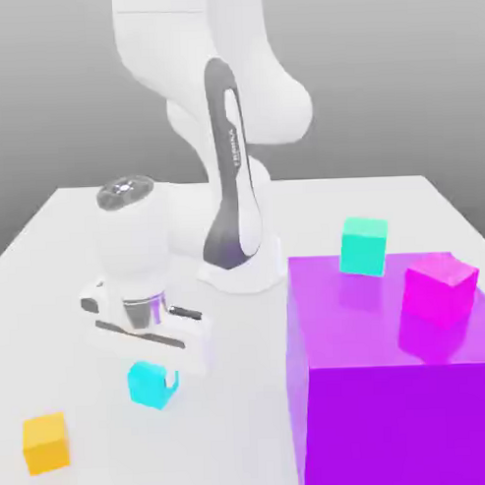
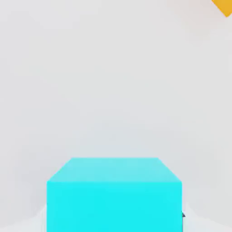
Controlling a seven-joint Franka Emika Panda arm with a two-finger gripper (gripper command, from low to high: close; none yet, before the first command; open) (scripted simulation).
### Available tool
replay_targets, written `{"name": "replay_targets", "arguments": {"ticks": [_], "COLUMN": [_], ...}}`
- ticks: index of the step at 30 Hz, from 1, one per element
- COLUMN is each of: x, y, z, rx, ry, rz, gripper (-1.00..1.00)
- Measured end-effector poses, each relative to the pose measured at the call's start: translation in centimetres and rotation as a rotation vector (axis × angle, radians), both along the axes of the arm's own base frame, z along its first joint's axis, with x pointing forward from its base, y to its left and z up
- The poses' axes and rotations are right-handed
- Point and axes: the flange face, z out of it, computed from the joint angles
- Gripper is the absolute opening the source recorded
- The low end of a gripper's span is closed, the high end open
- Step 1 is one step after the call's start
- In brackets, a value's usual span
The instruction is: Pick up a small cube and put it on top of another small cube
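Observation:
The small cyan cube sits low over the white table at the exterior view's lower left, between the fingers of my gripper. One white finger presses against its side, so the gripper is shut on it. In the hand view the cyan cube is very close, with white table beyond it. The small magenta-pink cube rests on top of the huge purple cube at the exterior view's right, well apart from my gripper.
A teal-green small cube stands at the far edge of the purple cube's top. An orange cube lies on the table near the front left. The arm's white base stands behind my gripper.

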Motion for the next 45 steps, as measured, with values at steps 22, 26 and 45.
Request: {"name": "replay_targets", "arguments": {"ticks": [22, 26, 45], "x": [13.9, 17.3, 12.1], "y": [6.8, 10.3, 34.0], "z": [13.0, 16.0, 27.6], "rx": [0.031, 0.050, 0.005], "ry": [-0.008, -0.007, 0.000], "rz": [-0.369, -0.468, -0.062], "gripper": [-1.00, -1.00, 1.00]}}
